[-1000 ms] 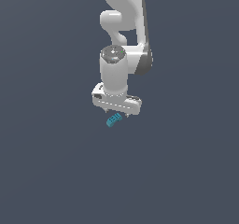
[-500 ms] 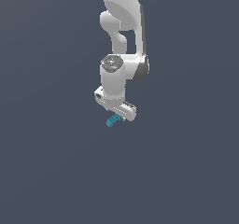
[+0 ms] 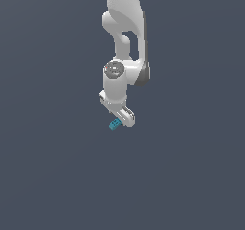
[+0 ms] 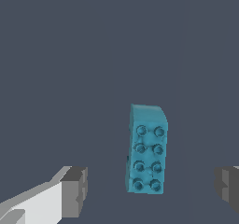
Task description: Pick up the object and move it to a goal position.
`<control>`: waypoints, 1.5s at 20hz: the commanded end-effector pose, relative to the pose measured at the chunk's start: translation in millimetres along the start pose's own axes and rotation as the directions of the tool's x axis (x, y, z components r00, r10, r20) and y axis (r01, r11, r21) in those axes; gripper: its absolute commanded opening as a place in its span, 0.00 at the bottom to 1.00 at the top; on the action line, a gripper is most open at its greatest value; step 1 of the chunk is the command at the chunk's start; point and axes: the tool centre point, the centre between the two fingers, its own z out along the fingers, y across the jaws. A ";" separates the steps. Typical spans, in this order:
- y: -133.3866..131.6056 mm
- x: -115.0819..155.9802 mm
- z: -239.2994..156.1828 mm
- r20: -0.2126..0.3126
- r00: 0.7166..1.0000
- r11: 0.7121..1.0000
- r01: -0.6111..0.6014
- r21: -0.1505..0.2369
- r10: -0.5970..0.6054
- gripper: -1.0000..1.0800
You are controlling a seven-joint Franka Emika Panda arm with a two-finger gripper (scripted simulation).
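The object (image 3: 115,124) is a tiny teal-blue oblong block; in the exterior view it shows just below the white gripper (image 3: 119,121). In the wrist view the object (image 4: 146,149) is a studded brick with two rows of round studs, lying on the grey surface between the two grey fingertips (image 4: 74,191). The gripper (image 4: 151,188) is open, its pads well apart on either side of the block and touching nothing. The block lies nearer the fingertip at the picture's left edge than the other one.
A plain dark grey surface (image 3: 57,176) fills both views. The white arm (image 3: 125,37) rises from the gripper toward the top of the exterior view. No goal marker shows.
The gripper has turned about its vertical axis over the block, its hand now seen more end-on. The block has not moved.
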 end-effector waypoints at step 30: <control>6.5 -1.9 58.4 -0.003 0.997 0.997 -0.074 -0.003 0.074 0.00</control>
